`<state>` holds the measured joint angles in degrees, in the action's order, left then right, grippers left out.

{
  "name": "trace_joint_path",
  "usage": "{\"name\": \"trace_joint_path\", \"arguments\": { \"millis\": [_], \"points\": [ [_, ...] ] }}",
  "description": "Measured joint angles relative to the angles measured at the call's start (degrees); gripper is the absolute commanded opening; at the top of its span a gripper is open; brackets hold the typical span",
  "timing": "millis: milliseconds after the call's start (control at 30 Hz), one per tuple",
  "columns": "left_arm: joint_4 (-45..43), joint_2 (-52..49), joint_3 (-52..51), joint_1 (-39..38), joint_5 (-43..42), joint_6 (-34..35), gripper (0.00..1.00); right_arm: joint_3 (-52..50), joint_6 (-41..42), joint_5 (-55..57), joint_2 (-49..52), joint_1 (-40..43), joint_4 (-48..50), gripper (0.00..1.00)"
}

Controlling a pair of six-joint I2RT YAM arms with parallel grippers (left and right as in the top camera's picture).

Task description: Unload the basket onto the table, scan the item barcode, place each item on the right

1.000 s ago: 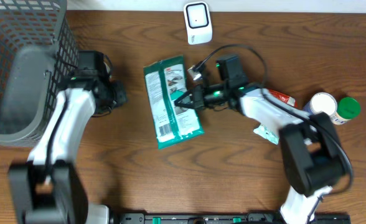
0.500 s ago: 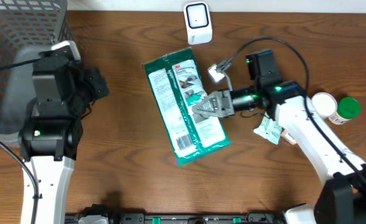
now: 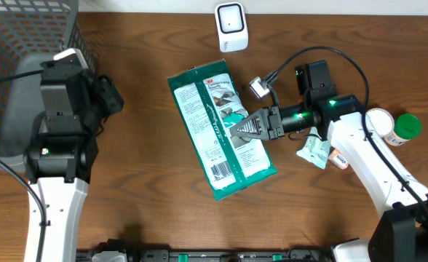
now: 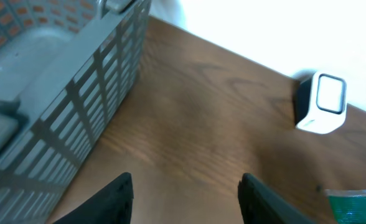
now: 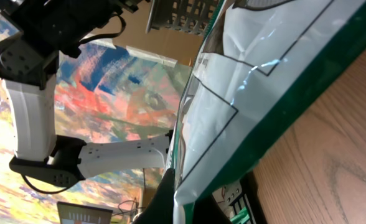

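Note:
The item is a green-and-white flat packet (image 3: pixel 218 131) with a barcode (image 3: pixel 221 171) near its lower end, facing up in the overhead view. My right gripper (image 3: pixel 247 129) is shut on the packet's right edge and holds it above the table. In the right wrist view the packet (image 5: pixel 258 74) slants across the frame, pinched at its edge by the right gripper (image 5: pixel 183 205). A white scanner (image 3: pixel 231 27) stands at the table's far edge, also seen in the left wrist view as the scanner (image 4: pixel 323 102). My left gripper (image 4: pixel 186 199) is open and empty, beside the basket at the left gripper (image 3: pixel 108 94).
A grey mesh basket (image 3: pixel 25 65) fills the far left corner, its wall (image 4: pixel 58 93) close to the left gripper. At the right lie a white bottle (image 3: pixel 378 122), a green cap (image 3: pixel 408 126) and a small crumpled sachet (image 3: pixel 314 151).
The left gripper has gone from shut to open, and its arm drew back beside the basket. The right gripper lifted the packet, turned it and carried it slightly right and toward me.

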<state>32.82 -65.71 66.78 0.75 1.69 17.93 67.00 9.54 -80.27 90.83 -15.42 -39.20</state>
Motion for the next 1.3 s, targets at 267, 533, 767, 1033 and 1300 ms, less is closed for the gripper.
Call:
{"name": "trace_joint_path", "arguments": {
  "millis": [267, 533, 767, 1033, 1300],
  "points": [
    [1.09, -2.14, 0.00, 0.00, 0.26, -0.02, 0.65, 0.00, -0.15, -0.33, 0.00, 0.00, -0.39, 0.01],
    [1.22, -2.21, 0.00, 0.00, 0.26, 0.00, 0.66, 0.00, -0.17, -0.33, 0.00, 0.00, -0.42, 0.01],
    [1.22, -2.21, 0.00, 0.00, 0.26, 0.00, 0.73, 0.00, -0.13, -0.31, 0.00, 0.00, -0.42, 0.01],
    [1.73, -2.21, 0.00, 0.00, 0.42, 0.02, 0.81, 0.17, 5.16, 4.81, -0.37, 0.00, 2.80, 0.01],
    [1.70, -2.21, 0.00, 0.00, 0.42, 0.00, 0.82, 17.51, 5.11, 21.79, -2.36, -0.09, -16.00, 0.01]
  ]
}}
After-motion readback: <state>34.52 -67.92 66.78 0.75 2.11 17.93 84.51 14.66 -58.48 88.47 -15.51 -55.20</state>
